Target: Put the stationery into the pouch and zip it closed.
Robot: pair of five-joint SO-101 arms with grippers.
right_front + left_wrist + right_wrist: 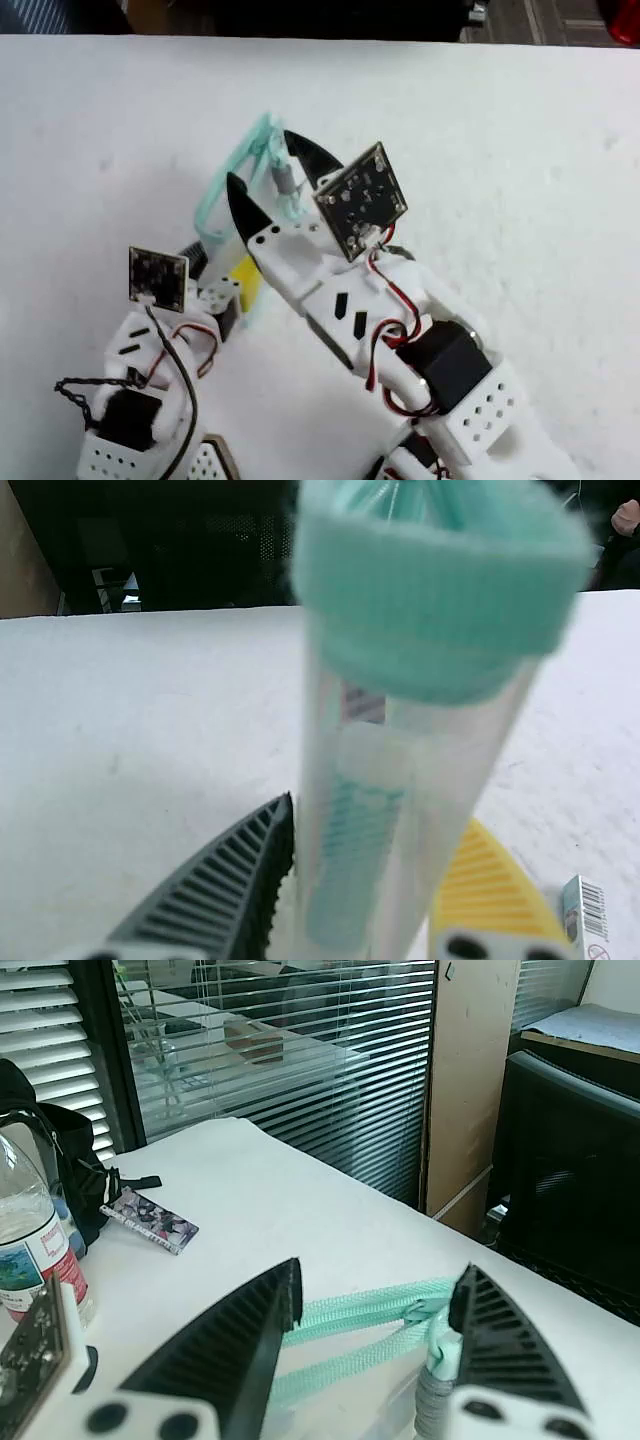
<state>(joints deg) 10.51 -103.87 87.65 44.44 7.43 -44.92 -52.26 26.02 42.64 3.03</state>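
**Fig.** Two arms at the pouch; zip step judged as not yet done.

**Layout.** The white desk carries everything. The right tool has its black fingers spread wide, straddling the far end of the pouch w/o gripping it. The left tool has its grey and yellow fingers pressed onto the near end of the pouch, pinching it. The pouch is clear-walled w/ mint zip tape and is held up off the desk by the left tool.

**Risks (judged).**
- (a) The tapes lie apart, so the zip looks unclosed. If the right tool shuts on tape rather than the grey tab, prob. the pull, touching one black finger, the slider won't run and the pouch just drags.
- (b) The left tool's pinch sits on slick plastic, so a hard pull along the zip could slide the pouch out.
- (c) W/ the mouth open, any tilt could spill the contents.
- (d) A barcoded item lies just beside the pouch. If it is stationery, zipping now leaves it out.

**Views.**
- High view: how both arms sit around the pouch.
- Left wrist view: adds the pinch itself and a mint ribbed item inside, seen through the pouch wall.
- Right wrist view: adds the gap btwn the tapes and the tab's place vs. the finger.
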